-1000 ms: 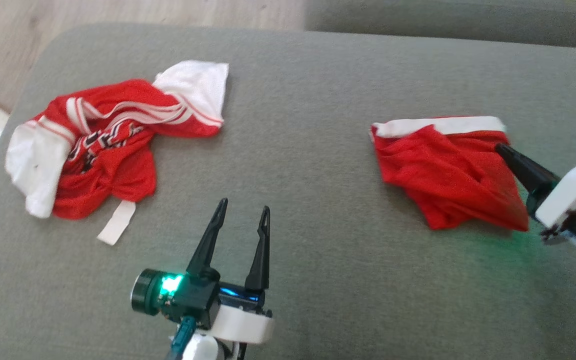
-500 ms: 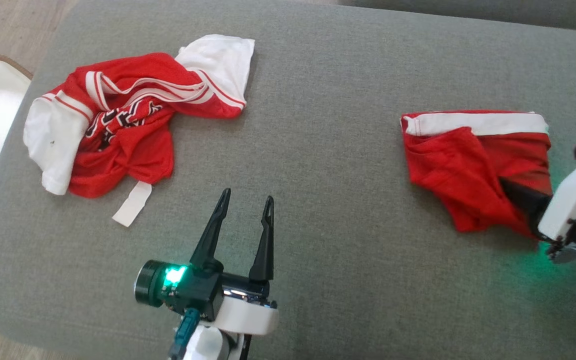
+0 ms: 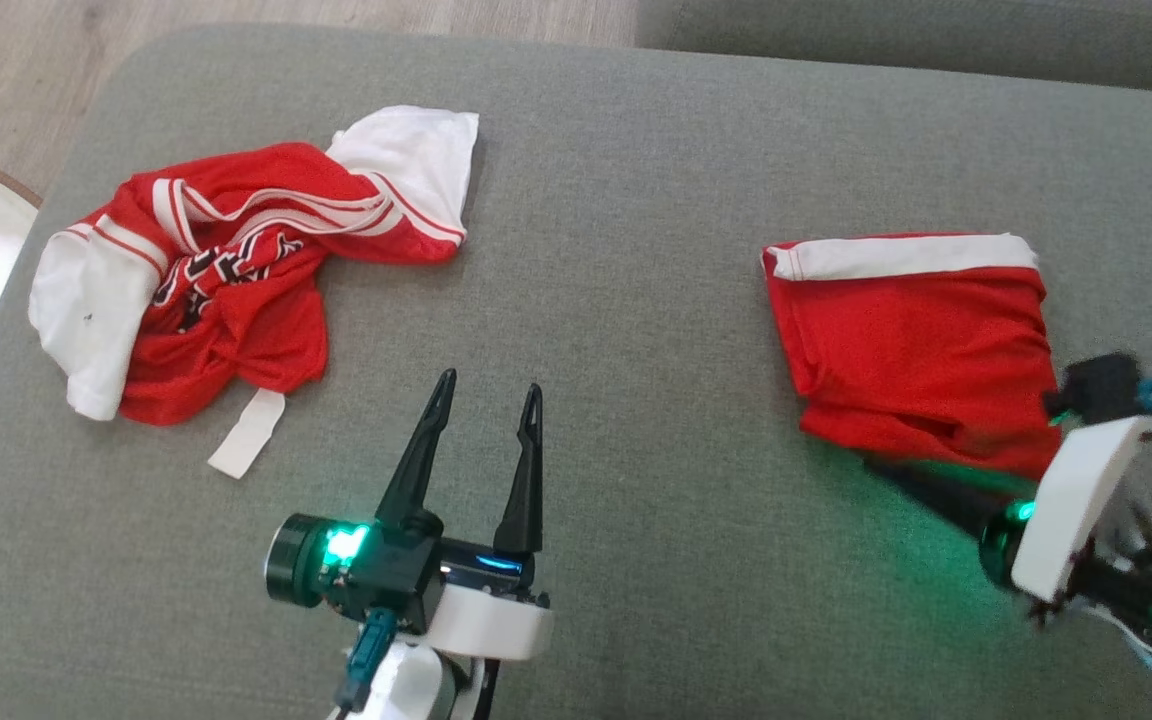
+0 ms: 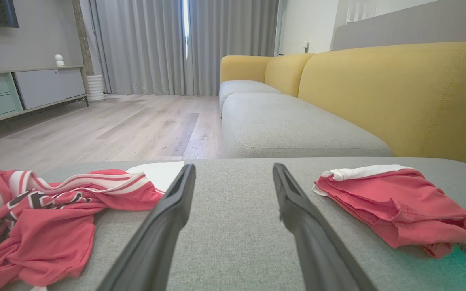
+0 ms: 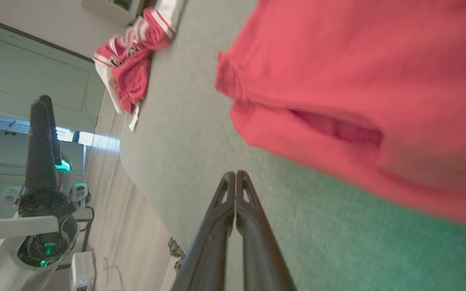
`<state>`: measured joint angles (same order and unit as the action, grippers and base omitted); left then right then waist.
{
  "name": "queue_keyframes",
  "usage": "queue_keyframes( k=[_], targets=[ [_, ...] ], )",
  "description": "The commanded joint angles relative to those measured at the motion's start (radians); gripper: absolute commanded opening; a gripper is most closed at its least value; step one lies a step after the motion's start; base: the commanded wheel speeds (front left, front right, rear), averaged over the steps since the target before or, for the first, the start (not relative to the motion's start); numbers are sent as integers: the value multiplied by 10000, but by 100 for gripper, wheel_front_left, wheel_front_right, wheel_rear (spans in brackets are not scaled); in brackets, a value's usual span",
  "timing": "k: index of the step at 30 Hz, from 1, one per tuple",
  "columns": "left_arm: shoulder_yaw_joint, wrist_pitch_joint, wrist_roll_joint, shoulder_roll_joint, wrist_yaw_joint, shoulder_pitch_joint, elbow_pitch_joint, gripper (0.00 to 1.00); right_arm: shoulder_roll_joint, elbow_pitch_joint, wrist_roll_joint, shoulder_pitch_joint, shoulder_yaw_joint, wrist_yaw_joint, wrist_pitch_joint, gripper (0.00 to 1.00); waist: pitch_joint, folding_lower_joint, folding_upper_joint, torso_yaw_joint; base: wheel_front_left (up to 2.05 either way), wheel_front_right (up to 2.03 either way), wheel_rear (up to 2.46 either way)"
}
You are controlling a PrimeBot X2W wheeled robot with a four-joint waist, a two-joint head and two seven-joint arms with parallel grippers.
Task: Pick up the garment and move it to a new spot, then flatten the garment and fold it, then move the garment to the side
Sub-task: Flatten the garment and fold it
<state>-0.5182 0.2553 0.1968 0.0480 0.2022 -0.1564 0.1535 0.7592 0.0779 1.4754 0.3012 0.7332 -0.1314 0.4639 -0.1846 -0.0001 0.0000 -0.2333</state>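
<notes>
- A big grey cushion (image 3: 636,180) sat in front of the robot, with a wood floor (image 3: 26,80) past its far left corner.
- The folded red garment (image 3: 911,340) lay flat on the right side of the cushion. A white band ran along its far edge.
- The right gripper (image 3: 876,466) was low by the near edge of the folded red garment and pointed to the left.
- Its two fingers (image 5: 219,234) were pressed tight together, with nothing between them. The tips were over bare cushion, just beside the red cloth.
- A green light glowed on the cushion next to that gripper.
- The left gripper (image 3: 491,382) was near the front middle of the cushion. Its jaws were wide open and held nothing.
- A crumpled red and white shirt (image 3: 226,290) lay on the left side, well apart from the folded red garment.
- A small white strip (image 3: 248,447) lay just beside the shirt's near edge.
- In the left wrist view, a yellow sofa (image 4: 378,93) and grey curtains (image 4: 144,44) stood behind the cushion.
</notes>
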Motion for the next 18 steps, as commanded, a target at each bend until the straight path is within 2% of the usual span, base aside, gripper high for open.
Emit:
queue_keyframes(
  k=[1,4,8,11,18],
  targets=[
    [355,65,-12,22,-13,-118,-310,100,394,-434,-543,265,-330,7,-853,0,77,1,0,10,0,0,0],
    [377,65,-25,22,-21,-72,-368,100,462,-411,-1496,542,-449,7,-2041,0,73,1,0,-65,0,0,0],
    [307,65,22,22,-10,-101,-458,100,682,539,-3135,1162,-298,7,-3094,0,-119,1,0,-338,0,0,0],
    [206,65,135,22,41,-157,-515,100,556,1394,-3676,1614,-71,7,-3262,0,-316,1,0,-612,0,0,0],
    [-128,65,419,22,153,-366,-571,100,205,2700,-3791,2297,560,7,-2841,0,-668,1,0,-1216,0,0,0]
  ],
)
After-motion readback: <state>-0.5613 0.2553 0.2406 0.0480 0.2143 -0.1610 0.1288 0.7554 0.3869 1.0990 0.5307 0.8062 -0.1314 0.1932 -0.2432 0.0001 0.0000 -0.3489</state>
